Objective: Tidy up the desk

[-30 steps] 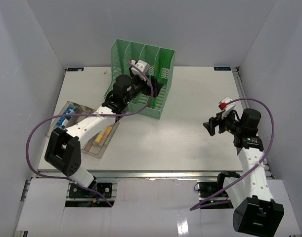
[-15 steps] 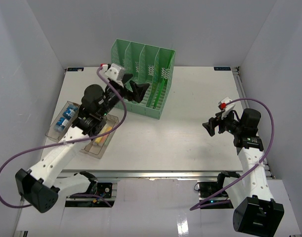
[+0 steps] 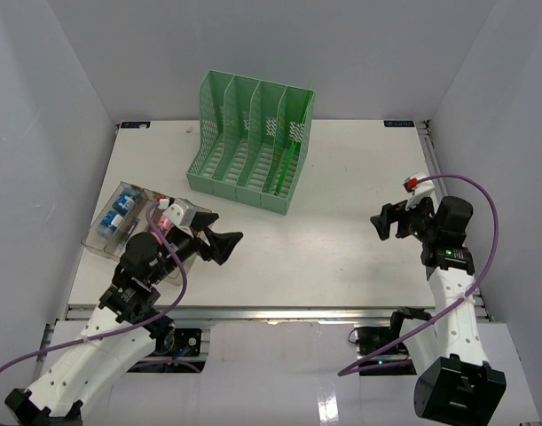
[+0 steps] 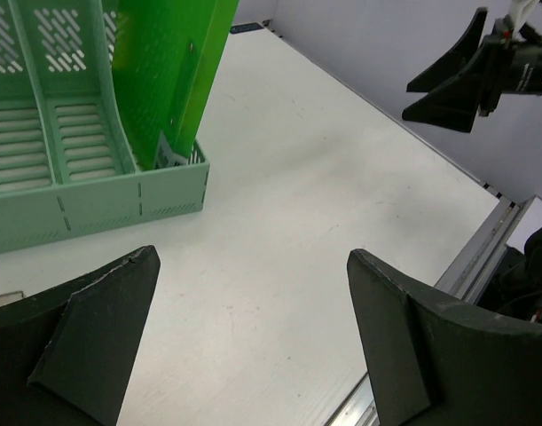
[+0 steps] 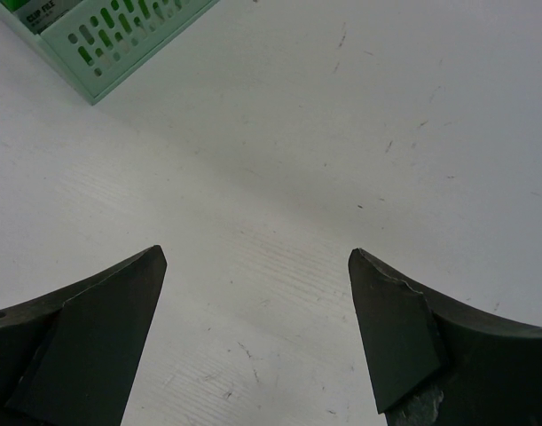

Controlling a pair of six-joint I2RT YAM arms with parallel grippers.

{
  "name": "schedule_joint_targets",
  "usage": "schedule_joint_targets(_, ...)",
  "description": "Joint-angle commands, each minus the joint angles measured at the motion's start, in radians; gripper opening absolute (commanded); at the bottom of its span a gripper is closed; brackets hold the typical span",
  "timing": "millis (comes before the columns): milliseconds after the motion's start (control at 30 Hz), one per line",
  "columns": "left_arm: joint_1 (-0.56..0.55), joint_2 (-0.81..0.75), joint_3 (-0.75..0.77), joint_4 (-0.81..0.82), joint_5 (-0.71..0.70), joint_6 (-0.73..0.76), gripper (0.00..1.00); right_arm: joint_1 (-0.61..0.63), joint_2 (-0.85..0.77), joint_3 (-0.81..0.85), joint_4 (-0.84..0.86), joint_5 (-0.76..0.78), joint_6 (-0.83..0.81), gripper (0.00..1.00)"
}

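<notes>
I'm watching the desk (image 3: 341, 186) filling the view, white, its rail edge nearest the arm bases. A green file rack (image 3: 250, 142) is standing toward the far side (a bright green folder (image 4: 168, 71) in its right-hand slot), and a clear tray (image 3: 111, 226) is lying near the left edge. My left hand (image 3: 219, 238) is hovering wide open near the tray, gripping nothing. My right hand (image 3: 383, 224) is hanging open and empty over the right side.

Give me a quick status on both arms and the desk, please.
Left gripper, right gripper: jaws open, empty. Desk: green file rack at back, clear tray at left. Nothing between the jaws.
</notes>
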Motion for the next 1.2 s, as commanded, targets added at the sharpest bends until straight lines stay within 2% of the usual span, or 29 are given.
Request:
schedule_joint_targets(0,-0.001,-0.062,-0.039,-0.027,-0.028,-0.025,0.98,-0.004,-0.058,-0.017,0.053,0.112,0.090,0.90)
schedule_joint_targets(200,-0.002,-0.052,-0.020,-0.068,-0.050,-0.011,0.98,-0.007,-0.108,-0.048,0.102,0.239,0.200,0.90)
schedule_joint_targets(467,-0.001,-0.049,-0.021,-0.072,-0.062,-0.016,0.98,-0.011,-0.108,-0.045,0.120,0.342,0.231,0.90)
schedule_joint_targets(1167,-0.001,-0.064,-0.019,-0.080,-0.065,-0.013,0.98,-0.014,-0.134,-0.043,0.114,0.304,0.241,0.90)
